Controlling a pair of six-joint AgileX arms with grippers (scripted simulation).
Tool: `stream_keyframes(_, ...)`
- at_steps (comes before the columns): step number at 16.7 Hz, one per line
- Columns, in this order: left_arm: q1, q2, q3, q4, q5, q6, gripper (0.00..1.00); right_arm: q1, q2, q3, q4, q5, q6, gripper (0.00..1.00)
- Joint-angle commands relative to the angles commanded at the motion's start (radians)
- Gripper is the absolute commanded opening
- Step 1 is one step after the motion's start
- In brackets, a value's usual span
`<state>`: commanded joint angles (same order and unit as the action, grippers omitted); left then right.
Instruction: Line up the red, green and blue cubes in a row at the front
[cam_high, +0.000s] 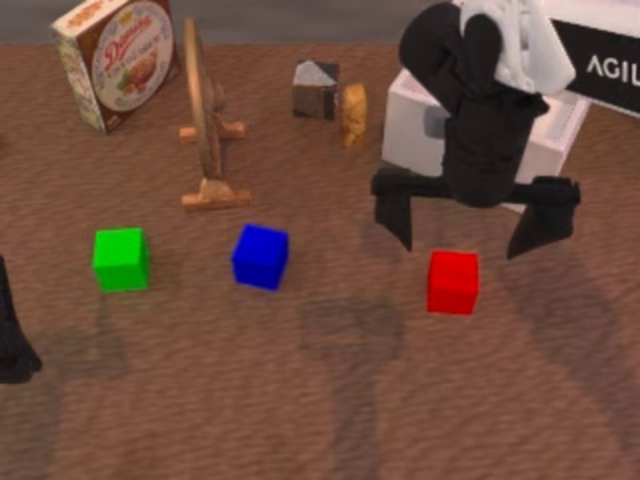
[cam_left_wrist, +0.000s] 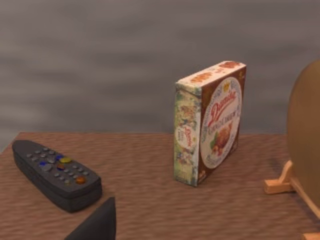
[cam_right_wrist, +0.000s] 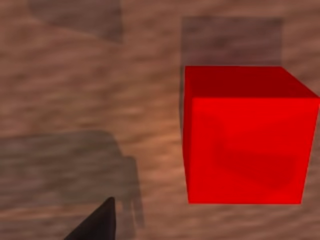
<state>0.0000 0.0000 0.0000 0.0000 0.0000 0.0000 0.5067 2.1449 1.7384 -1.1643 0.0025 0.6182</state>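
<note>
Green cube (cam_high: 121, 259), blue cube (cam_high: 261, 256) and red cube (cam_high: 453, 282) already form a row; right tool (cam_high: 475, 225) hovers at red's 12 o'clock, wide open, empty.

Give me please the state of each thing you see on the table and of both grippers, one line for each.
red cube: on the table, free, right of the others.
blue cube: on the table, untouched.
green cube: on the table, untouched, leftmost.
right gripper: open, above the table just behind the red cube, holding nothing.
left gripper: at the left table edge, idle.
cookie box: upright.
remote control: lying flat.
wooden wheel: upright on its stand.
patterned block: at the back, untouched.
</note>
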Motion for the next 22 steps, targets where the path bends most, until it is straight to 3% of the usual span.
stream_keyframes(4, 0.000, 0.000, 0.000, 0.000, 0.000, 0.000, 1.00, -0.003, 0.014, -0.033, 0.042, 0.000, -0.003, 1.00)
stream_keyframes(10, 0.000, 0.000, 0.000, 0.000, 0.000, 0.000, 1.00, 0.001, 0.101, -0.174, 0.281, 0.001, 0.002, 1.00)
stream_keyframes(15, 0.000, 0.000, 0.000, 0.000, 0.000, 0.000, 1.00, 0.002, 0.112, -0.191, 0.303, 0.001, 0.003, 1.00)
stream_keyframes(22, 0.000, 0.000, 0.000, 0.000, 0.000, 0.000, 1.00, 0.002, 0.112, -0.191, 0.303, 0.001, 0.003, 0.47)
